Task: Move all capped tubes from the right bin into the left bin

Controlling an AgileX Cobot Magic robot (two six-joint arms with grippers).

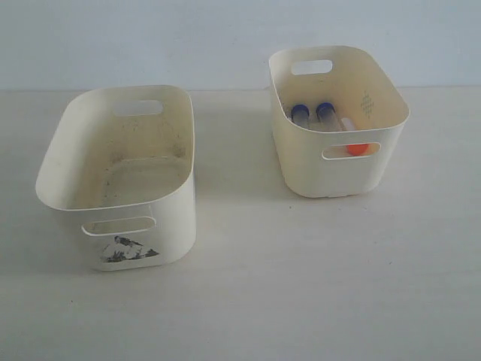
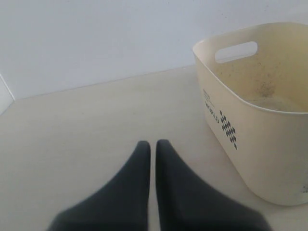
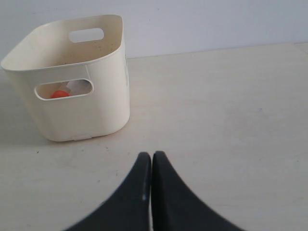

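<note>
From the exterior cam: spotted the left bin (image 1: 176, 218) with its torn sticker (image 1: 128, 252), sitting well apart from the right bin (image 1: 301, 165) on the pale table (image 1: 301, 293). Counted three capped tubes (image 1: 325, 113) inside the right bin, two with blue caps side by side, plus an orange cap (image 1: 358, 149) peeking through the front handle slot.

Over to the left wrist: left gripper (image 2: 153, 144) pinched together on nothing, well above the table, near the left bin.

Right wrist next: right gripper (image 3: 151, 156) clenched tight too, facing the right bin, with the orange cap visible through the slot.
</note>
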